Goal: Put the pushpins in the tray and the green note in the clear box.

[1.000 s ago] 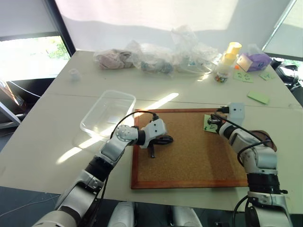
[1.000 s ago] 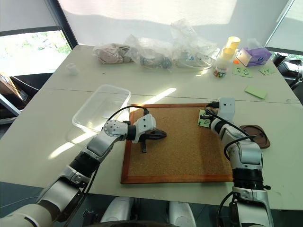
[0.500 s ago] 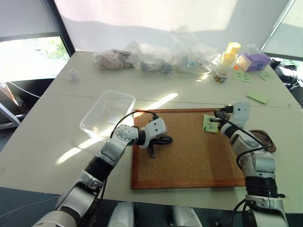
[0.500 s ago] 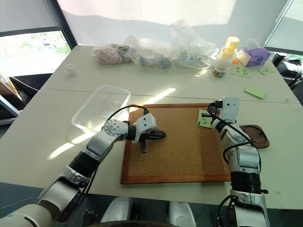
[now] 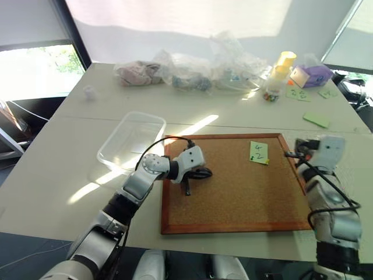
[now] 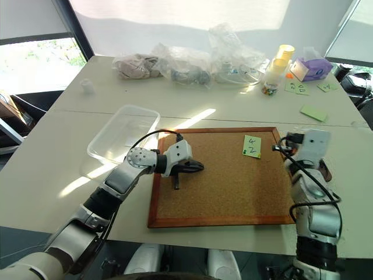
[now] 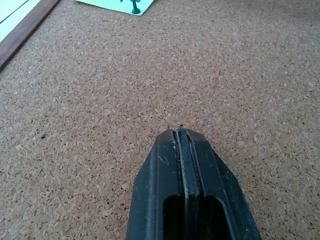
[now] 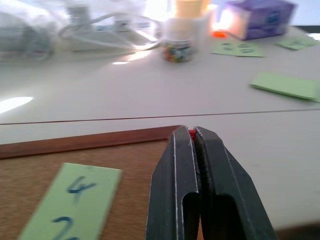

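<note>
The green note (image 5: 258, 151), marked "4" and "2", lies on the cork board (image 5: 233, 192) near its far right corner, with a small green pushpin (image 7: 134, 8) at its edge. My right gripper (image 8: 192, 134) hangs just past the board's right rim, to the right of the note, shut on a red pushpin (image 8: 191, 133) that peeks out between its tips. My left gripper (image 5: 204, 173) is shut and empty, low over the board's left part. The clear box (image 5: 131, 140) stands empty to the left of the board. The tray is hidden behind my right arm.
Along the table's far edge lie plastic bags (image 5: 192, 73), a small jar of coloured pins (image 8: 176, 50), yellow cups (image 5: 285, 61) and a purple box (image 5: 315, 76). Small marked green notes (image 5: 299, 93) and a blank green slip (image 5: 317, 120) lie at the far right.
My right gripper has pulled off the note's top edge and moved right, past the board's rim, holding the red pin. The note stayed on the board. The left arm kept still.
</note>
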You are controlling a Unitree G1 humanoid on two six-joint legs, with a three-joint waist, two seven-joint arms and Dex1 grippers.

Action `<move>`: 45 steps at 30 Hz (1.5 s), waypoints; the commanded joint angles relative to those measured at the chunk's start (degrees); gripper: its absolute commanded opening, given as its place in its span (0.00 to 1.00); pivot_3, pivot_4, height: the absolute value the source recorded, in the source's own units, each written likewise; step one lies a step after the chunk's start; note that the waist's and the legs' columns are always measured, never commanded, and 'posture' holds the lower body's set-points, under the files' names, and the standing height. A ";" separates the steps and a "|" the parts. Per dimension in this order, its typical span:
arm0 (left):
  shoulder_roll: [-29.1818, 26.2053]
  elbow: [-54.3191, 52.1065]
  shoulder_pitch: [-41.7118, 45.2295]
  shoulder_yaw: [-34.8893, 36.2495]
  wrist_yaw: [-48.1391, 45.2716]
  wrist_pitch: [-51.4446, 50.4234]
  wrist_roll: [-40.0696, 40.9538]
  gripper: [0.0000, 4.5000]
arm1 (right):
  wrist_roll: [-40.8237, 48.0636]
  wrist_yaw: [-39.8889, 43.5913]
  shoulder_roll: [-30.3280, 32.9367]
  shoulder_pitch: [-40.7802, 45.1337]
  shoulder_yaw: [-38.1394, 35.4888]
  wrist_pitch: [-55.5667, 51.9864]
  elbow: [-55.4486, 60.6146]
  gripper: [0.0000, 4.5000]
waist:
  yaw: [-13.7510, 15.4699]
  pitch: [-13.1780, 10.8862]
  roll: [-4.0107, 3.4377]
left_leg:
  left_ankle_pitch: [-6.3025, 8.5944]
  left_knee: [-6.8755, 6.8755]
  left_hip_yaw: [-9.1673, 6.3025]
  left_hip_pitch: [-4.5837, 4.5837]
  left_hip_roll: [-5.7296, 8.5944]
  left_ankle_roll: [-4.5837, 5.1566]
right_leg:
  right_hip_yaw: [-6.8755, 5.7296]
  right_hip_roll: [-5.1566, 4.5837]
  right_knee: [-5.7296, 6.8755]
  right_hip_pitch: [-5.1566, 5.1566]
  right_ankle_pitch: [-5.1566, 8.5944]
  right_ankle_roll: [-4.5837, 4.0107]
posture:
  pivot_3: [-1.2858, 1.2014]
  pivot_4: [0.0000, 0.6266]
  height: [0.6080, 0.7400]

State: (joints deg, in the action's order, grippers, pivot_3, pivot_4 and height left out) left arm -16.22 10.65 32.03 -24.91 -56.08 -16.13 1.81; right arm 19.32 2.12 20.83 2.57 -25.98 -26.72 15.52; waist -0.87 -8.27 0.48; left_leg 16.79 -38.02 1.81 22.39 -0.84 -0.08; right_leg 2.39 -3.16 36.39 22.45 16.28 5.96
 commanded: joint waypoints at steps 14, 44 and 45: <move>-0.07 4.34 -1.37 -1.41 -0.12 1.54 -2.27 0.00 | 3.57 -1.31 1.35 -3.00 -7.47 -12.82 0.84 0.00 | 0.11 0.13 -0.19 | 0.00 -0.01 0.02 -0.01 0.04 0.00 | 0.00 -0.05 -0.04 -0.03 0.05 -0.10 | 0.52 0.24 1.00; 0.24 4.10 -1.60 -1.46 0.51 1.35 -2.17 0.00 | 15.60 -1.32 -1.57 -3.19 -15.04 -19.18 4.80 0.99 | 0.09 0.12 -0.19 | 0.00 0.00 0.01 0.01 0.03 0.01 | 0.00 -0.05 -0.07 -0.03 0.07 -0.12 | 0.52 0.24 1.00; 0.23 4.06 -1.67 -1.50 0.55 1.35 -2.19 0.00 | 16.47 -1.42 -1.62 -3.23 -15.39 -19.59 4.98 0.99 | 0.08 0.13 -0.19 | 0.00 0.00 0.01 0.01 0.03 0.01 | 0.00 -0.05 -0.07 -0.03 0.08 -0.15 | 0.52 0.24 1.00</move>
State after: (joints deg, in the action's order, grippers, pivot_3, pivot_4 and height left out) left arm -15.39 12.72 31.88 -24.61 -55.69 -13.19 1.76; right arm 34.23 1.00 18.86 -1.13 -39.65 -46.24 17.80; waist -0.79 -8.15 0.29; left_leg 16.79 -38.02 1.82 22.40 -0.81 -0.07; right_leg 2.39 -3.22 36.31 22.42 16.37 5.79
